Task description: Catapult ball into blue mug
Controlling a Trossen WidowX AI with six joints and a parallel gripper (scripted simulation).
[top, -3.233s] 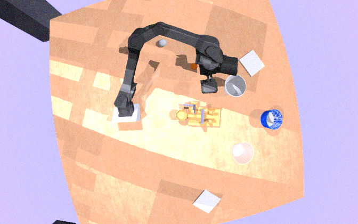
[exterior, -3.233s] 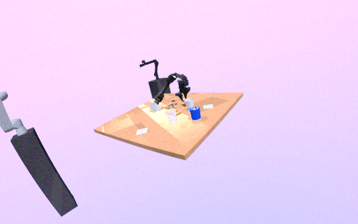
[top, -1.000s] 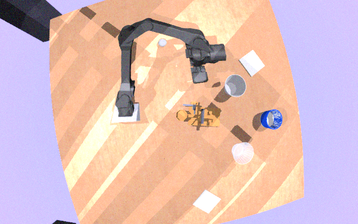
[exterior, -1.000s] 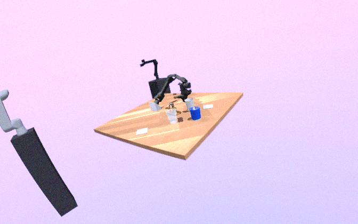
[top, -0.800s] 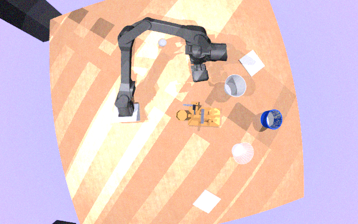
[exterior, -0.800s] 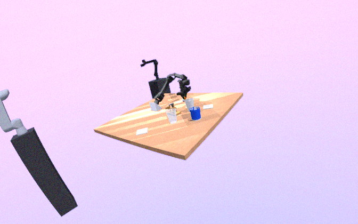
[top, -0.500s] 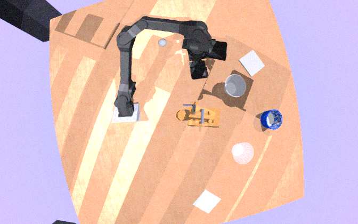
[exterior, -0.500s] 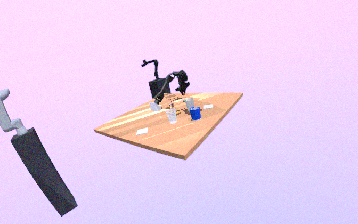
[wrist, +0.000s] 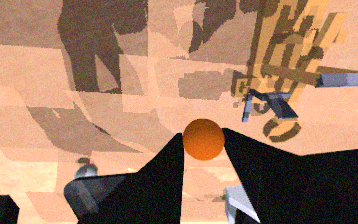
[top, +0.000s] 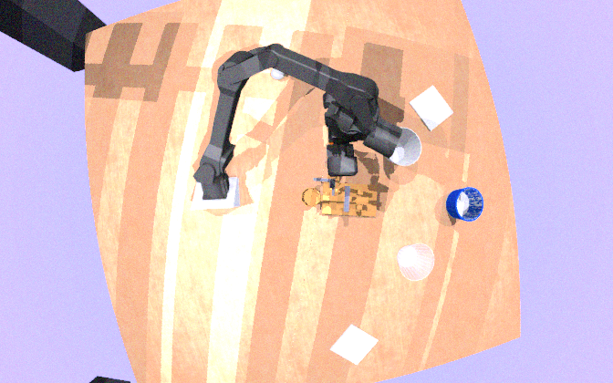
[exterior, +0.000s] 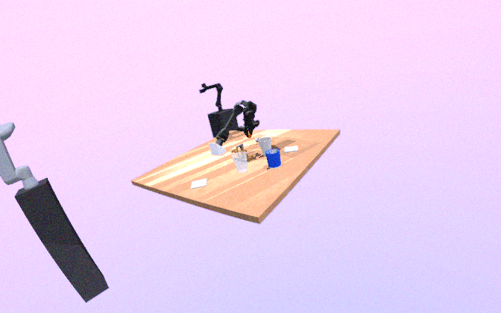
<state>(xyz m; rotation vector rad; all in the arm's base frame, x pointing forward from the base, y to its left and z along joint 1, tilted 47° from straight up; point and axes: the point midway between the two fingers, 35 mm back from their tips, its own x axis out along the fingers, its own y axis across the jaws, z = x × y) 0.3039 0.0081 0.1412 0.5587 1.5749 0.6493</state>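
A: "Spotted what nearest, outside the table (top: 315,283) (exterior: 231,194)?"

B: "Saw a tall black post (exterior: 61,240) with a grey arm (exterior: 7,160) on top, beyond the left corner. Then, near the front-left edge, noticed a flat white square tile (top: 354,345) (exterior: 199,183)."

A: "And farther in?"

B: "Found a clear, ribbed tapered cup (top: 416,262) (exterior: 240,162) upright, and the round blue mug (top: 470,216) (exterior: 273,159) near the front-right edge, also upright. Inward from there, made out the yellow-brown slatted catapult (top: 360,203) (exterior: 240,150) (wrist: 280,50) with blue-grey bars, well in from the corners, with its round cup end turned away from the mug."

A: "Located the ball?"

B: "Yes, saw the smooth orange ball (top: 330,143) (exterior: 250,136) (wrist: 203,139) outside the catapult, pinched between the two fingertips of the black gripper (top: 331,142) (exterior: 249,135) (wrist: 201,135), above the wood. Noted a tapered whitish cup (top: 412,146) (exterior: 265,146) partly under the arm in the top view, and another flat white tile (top: 431,107) (exterior: 291,149) toward the right corner."

A: "Looked farther back?"

B: "Saw a white block (top: 233,201) (exterior: 217,150) under the arm's base toward the far-left edge, and past the table, a black pedestal (top: 46,36) (exterior: 216,124) with another dark arm (exterior: 219,97)."
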